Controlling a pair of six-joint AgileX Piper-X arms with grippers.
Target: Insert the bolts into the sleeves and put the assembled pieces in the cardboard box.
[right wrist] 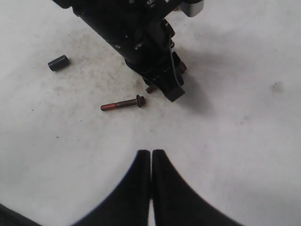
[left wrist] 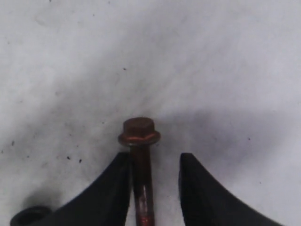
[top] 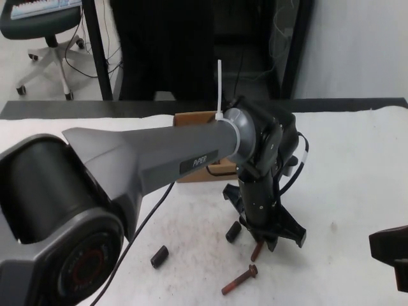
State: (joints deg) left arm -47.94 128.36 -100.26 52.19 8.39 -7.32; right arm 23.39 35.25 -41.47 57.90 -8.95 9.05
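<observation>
White padded surface [top: 357, 166], flecked with dark specks, runs back to a dark far edge. An office chair [top: 44, 32] stands on the floor beyond it.

The left arm stretches over the middle of the surface. Its claw [left wrist: 155, 160] points straight down at a rusty flanged bolt [left wrist: 139, 141] lying flat. The claw is open and astride the shank. One finger [left wrist: 113, 188] touches the shank and the other stands apart from it, so nothing is gripped yet.

A black sleeve [top: 233, 231] lies just beside this claw. A second sleeve [top: 159, 256] lies well apart from it, toward the left edge. A second bolt [top: 240, 280] lies near the near edge. The cardboard box [top: 194, 119] sits behind the arm toward the far edge, largely hidden by it. The right claw [right wrist: 151, 188] hangs near the right edge with its fingers pressed together, holding nothing.

The step in hand looks like picking up the first bolt. The claw sits off-centre, so closing now would likely push the bolt sideways or roll it. Centring it first would let both fingers meet the shank together. Gripping close under the head would leave the far end of the shank free to enter a sleeve. A straight lift should avoid knocking the neighbouring sleeve. The right claw would have to open before it could take a sleeve.
</observation>
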